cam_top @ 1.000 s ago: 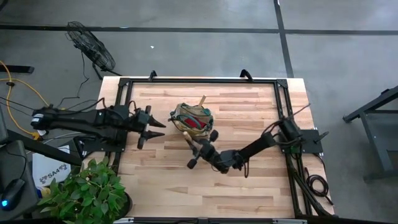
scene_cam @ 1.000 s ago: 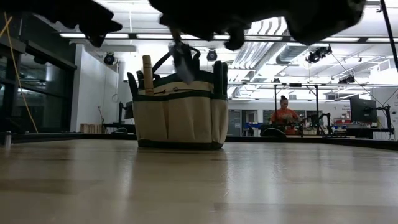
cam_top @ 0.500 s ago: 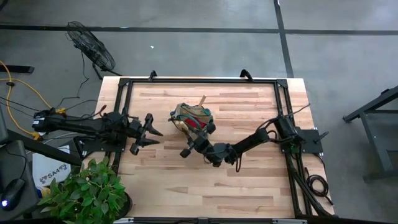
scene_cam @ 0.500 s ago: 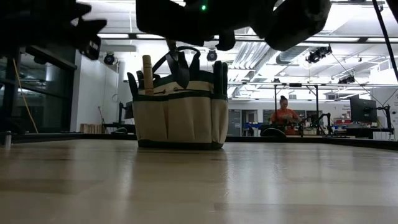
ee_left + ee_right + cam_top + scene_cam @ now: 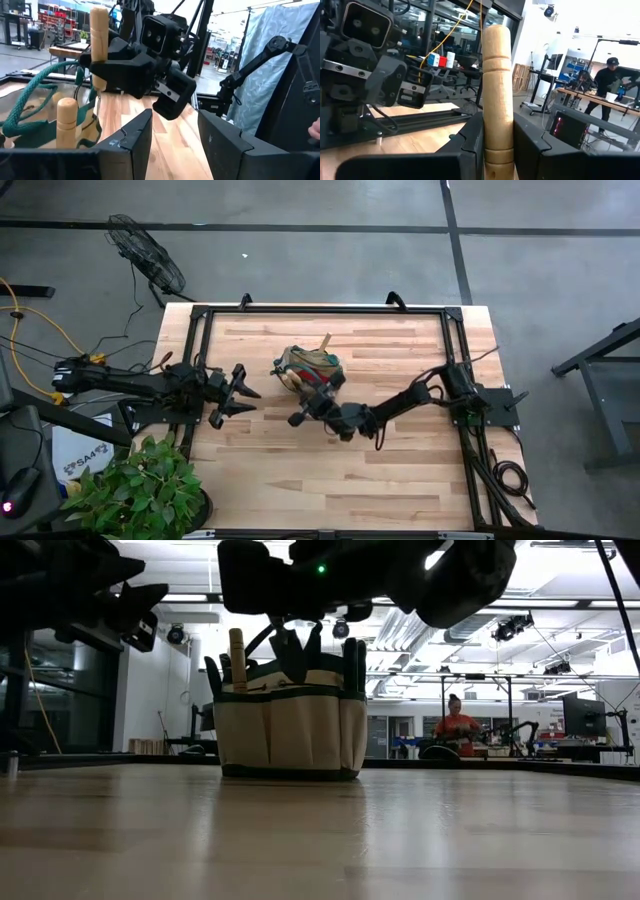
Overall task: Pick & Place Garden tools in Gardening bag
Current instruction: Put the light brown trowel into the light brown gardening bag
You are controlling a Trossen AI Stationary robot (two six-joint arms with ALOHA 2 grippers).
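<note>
The small round beige fabric gardening bag with dark green trim (image 5: 309, 369) stands upright just above the middle of the high view, on the pale wooden slatted table (image 5: 400, 470). In the low view it sits left of centre (image 5: 288, 718), with a pale wooden tool handle (image 5: 237, 658) standing straight up from its left side, long axis vertical.

The right gripper (image 5: 312, 406) is at the bag's lower edge in the high view, its arm reaching in from the right. Its two dark fingers (image 5: 472, 145) pinch a pale turned-wood handle (image 5: 498, 95), which stands upright between them with its rounded end pointing up; the tool's working end is hidden. In the left wrist view this same handle (image 5: 99, 45) rises vertically beside the bag's green loop handle (image 5: 40, 87), with another wooden handle (image 5: 66, 122) upright in the bag below it.

The left gripper (image 5: 232, 392) hovers at the left of the table, pointing right toward the bag, its jaws spread and holding nothing.

Compared with a second ago, the right gripper has moved up and left, a little further over the bag's lower edge, and the left gripper has come down slightly toward the table. The bag has not shifted.
</note>
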